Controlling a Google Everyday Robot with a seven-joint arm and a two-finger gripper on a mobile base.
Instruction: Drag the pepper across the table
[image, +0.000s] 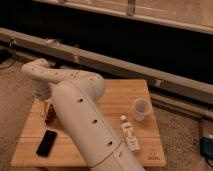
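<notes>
Surface (117, 95): a light wooden rectangular top of lengthwise planks, standing on a speckled floor (15, 105). A small dark mark (150, 159) sits near the near corner on the picture's right.

Room: dim. A long pale rail (125, 65) runs behind the surface, from the upper left down to the right, with a dark recess above it. A blue item (207, 147) lies on the floor at the right edge of the view; what it is cannot be told.

Arm: a thick white arm (85, 125) rises from the bottom of the view, bends at an elbow over the far left corner and turns down.

End effector (48, 108): low over the left end of the surface, under the wrist. Its fingers stand apart and nothing is clamped between them.

Pepper (50, 117): a small, slender, dark red-brown item on the surface directly at the end effector, on its near side. Whether the two touch cannot be told. Its long axis runs roughly from the far edge towards the near edge, across the planks. Which end is the tip cannot be told.

Other items, placed from the end effector:
- A flat black phone (46, 142) lies nearer the camera, close by.
- A pale cup (141, 109) stands upright well off towards the picture's right.
- A white bottle (130, 133) lies on its side to the right and nearer the camera, just beside the cup.
</notes>
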